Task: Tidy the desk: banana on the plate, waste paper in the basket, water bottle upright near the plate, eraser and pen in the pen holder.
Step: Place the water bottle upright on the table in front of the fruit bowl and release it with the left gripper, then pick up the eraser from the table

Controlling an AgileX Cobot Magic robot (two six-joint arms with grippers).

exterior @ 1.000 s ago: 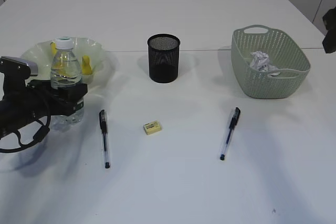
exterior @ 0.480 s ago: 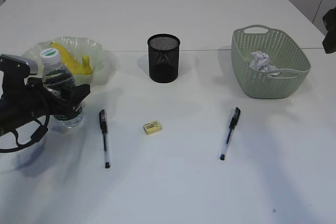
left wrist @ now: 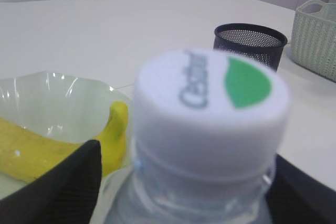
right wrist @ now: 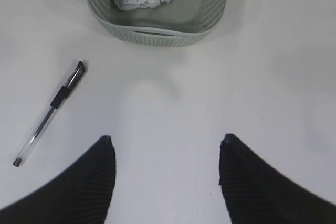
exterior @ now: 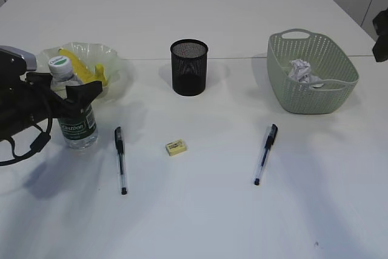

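- While the bottle (exterior: 74, 108) stands upright just in front of the plate (exterior: 115, 65), the left gripper (exterior: 60, 92) flanks its neck, jaws spread wide and not clamping it.
- Banana (exterior: 85, 68) lies on the plate.
- Holder (exterior: 188, 67) sits right of the plate; basket (exterior: 312, 83) far right, paper (exterior: 303, 71) inside.
- Two pens (exterior: 120, 159) (exterior: 265, 153) and the eraser (exterior: 176, 147) lie nearer the camera than the plate.
- Right gripper (right wrist: 165, 174) hovers spread, empty.

**Colours on the white desk**

Yellow banana (exterior: 85, 71) on pale translucent plate (exterior: 115, 59). White cap with green mark on clear water bottle (exterior: 74, 110), green label. Black mesh pen holder (exterior: 188, 67). Pale green perforated basket (exterior: 310, 98), white crumpled paper (exterior: 303, 71). Yellow eraser (exterior: 176, 147).
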